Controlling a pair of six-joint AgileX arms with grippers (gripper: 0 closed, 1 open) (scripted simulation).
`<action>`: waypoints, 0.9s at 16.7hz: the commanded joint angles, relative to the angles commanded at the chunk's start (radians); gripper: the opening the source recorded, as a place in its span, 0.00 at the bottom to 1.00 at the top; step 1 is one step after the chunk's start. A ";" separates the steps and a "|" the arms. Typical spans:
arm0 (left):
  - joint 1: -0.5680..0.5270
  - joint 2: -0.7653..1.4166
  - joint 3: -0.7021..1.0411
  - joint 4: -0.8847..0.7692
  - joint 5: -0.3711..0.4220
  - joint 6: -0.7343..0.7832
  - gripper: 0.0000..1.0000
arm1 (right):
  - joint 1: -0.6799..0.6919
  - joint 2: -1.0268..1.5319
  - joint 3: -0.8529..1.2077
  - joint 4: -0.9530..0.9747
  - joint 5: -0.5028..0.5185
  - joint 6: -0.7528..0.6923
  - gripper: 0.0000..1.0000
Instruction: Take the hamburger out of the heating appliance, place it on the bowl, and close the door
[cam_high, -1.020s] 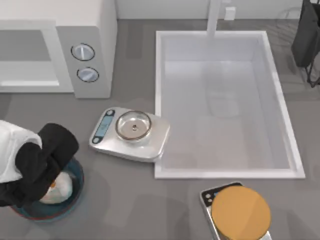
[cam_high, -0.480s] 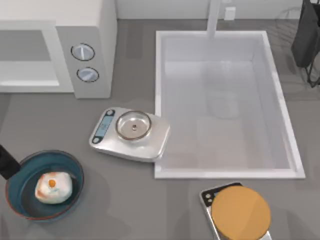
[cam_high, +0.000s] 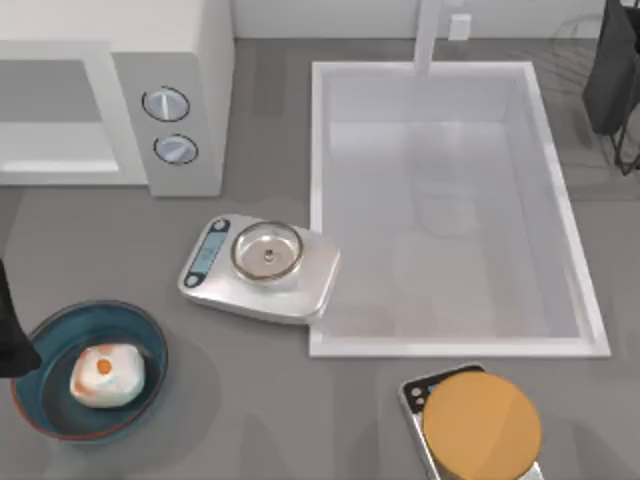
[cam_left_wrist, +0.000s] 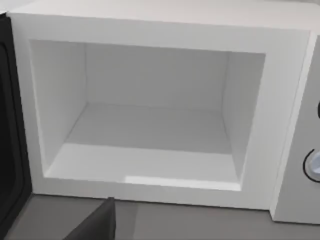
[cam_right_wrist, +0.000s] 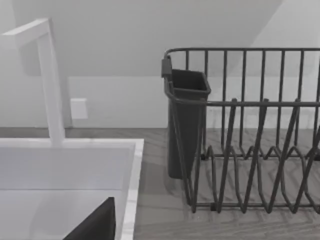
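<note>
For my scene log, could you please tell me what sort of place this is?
Most likely a simulated kitchen counter: a white microwave with its cavity open, a sink with a faucet, and a dish rack beside it.

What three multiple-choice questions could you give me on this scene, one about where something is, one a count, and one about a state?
1. Where is the hamburger?
A. in the sink
B. in the bowl
C. on the scale

2. How many round dials does the heating appliance have?
A. one
B. two
C. four

3. What state is the heating appliance in?
A. open and empty
B. shut
C. open with food inside

Answers:
1 B, the top view shows it lying inside the bowl.
2 B, two silver dials sit one above the other.
3 A, the left wrist view shows a bare cavity with the door swung aside.
</note>
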 joint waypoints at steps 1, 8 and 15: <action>0.003 -0.025 -0.005 0.005 0.018 0.027 1.00 | 0.000 0.000 0.000 0.000 0.000 0.000 1.00; 0.006 -0.047 -0.009 0.009 0.033 0.051 0.92 | 0.000 0.000 0.000 0.000 0.000 0.000 1.00; 0.006 -0.047 -0.009 0.009 0.033 0.051 0.40 | 0.000 0.000 0.000 0.000 0.000 0.000 1.00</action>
